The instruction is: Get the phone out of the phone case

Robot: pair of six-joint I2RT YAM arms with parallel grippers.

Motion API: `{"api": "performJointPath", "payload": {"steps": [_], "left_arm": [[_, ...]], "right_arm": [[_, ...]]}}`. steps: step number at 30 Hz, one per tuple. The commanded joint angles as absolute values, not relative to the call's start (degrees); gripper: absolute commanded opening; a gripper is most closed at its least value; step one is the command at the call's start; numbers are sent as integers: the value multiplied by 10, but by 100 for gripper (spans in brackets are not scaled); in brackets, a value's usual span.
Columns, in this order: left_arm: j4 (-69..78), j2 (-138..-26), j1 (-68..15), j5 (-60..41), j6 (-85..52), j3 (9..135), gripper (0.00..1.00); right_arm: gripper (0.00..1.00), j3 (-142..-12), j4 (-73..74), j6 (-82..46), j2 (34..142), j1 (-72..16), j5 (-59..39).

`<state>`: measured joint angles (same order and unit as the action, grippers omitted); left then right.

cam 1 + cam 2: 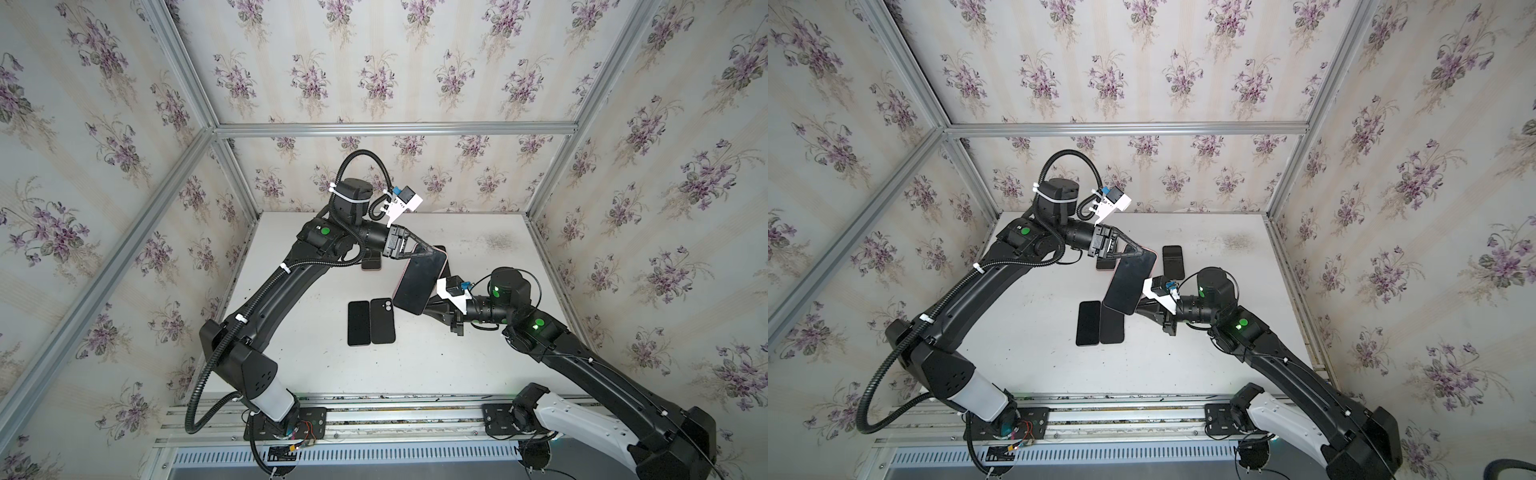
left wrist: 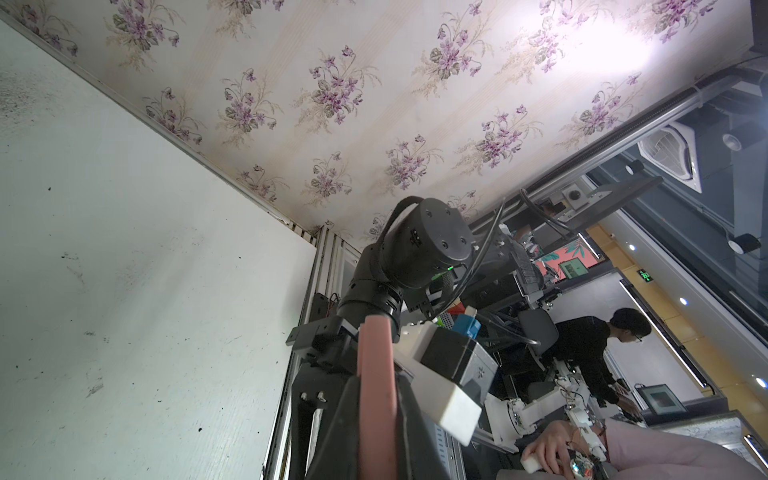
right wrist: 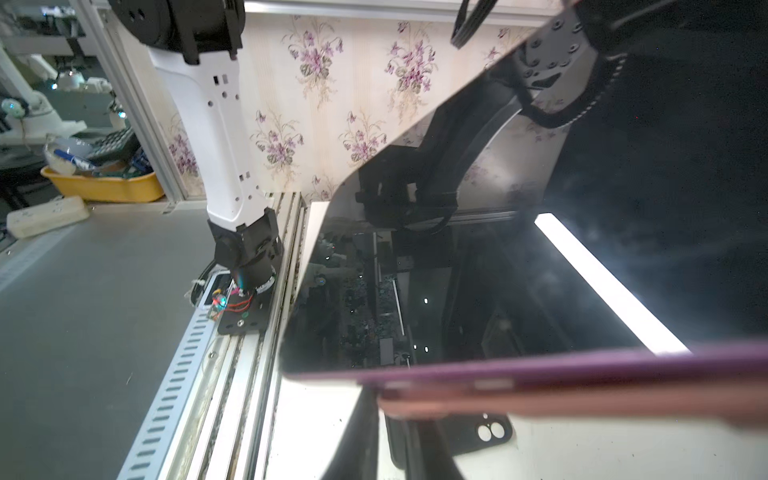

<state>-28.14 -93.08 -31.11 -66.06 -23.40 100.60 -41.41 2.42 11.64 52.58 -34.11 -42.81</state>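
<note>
Left gripper [image 1: 434, 249]: fingers [image 2: 336, 436] pinched narrow on the upper end of the pink phone case [image 2: 374, 374]. The phone [image 1: 419, 282] sits in it, screen up, held tilted in the air above the worktop [image 1: 457, 365]. Right gripper [image 1: 437, 305] is at the lower end, fingers hidden behind the phone in both top views, so their gap is unreadable. Right wrist view is blurred close-in; the phone's near edge is perhaps lifted from the case.
</note>
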Motion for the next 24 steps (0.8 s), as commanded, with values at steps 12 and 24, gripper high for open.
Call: {"api": "performJointPath", "payload": {"steps": [12,24], "left_arm": [[-116,-933,-313,-669,-345,938,0],[141,-932,-311,-618,-484,794,0]], "right_arm": [[32,-355,166,-112,484,-340,-339],[11,-280,198,-220,458,-340,-345]]}}
